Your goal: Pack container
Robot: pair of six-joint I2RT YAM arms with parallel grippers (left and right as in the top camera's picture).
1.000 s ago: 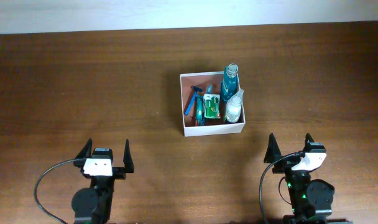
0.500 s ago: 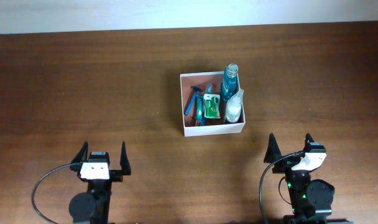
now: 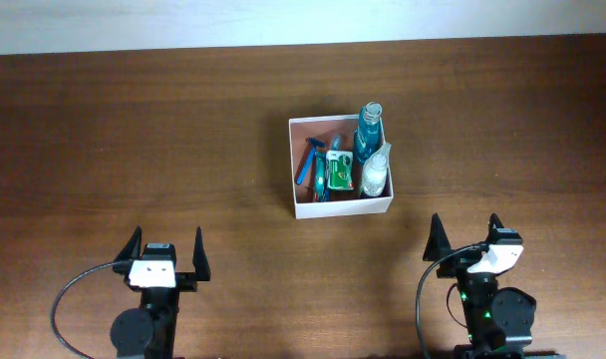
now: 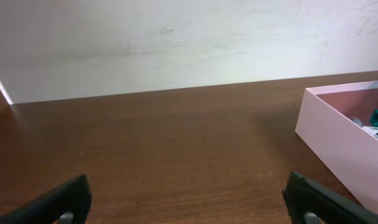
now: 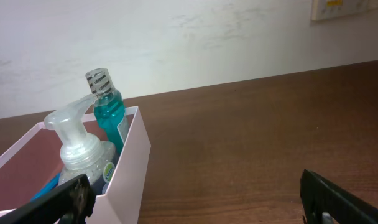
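Note:
The container (image 3: 296, 165), a square white-walled box with a pinkish floor, stands at mid-table. Inside it are a blue bottle (image 3: 368, 131), a clear pump bottle (image 3: 375, 174), a green packet (image 3: 340, 170) and a blue razor (image 3: 308, 160). The container also shows in the left wrist view (image 4: 338, 140) and the right wrist view (image 5: 128, 168), where the blue bottle (image 5: 109, 112) and pump bottle (image 5: 77, 149) show. My left gripper (image 3: 165, 251) is open and empty near the front left. My right gripper (image 3: 465, 235) is open and empty, front right of the container.
The dark wooden table (image 3: 134, 130) runs back to a white wall (image 4: 176, 43). A wall plate (image 5: 341, 7) shows at the top right of the right wrist view.
My left gripper has drawn back slightly toward the front edge and shifted a little left. The right arm and the container's contents have not moved.

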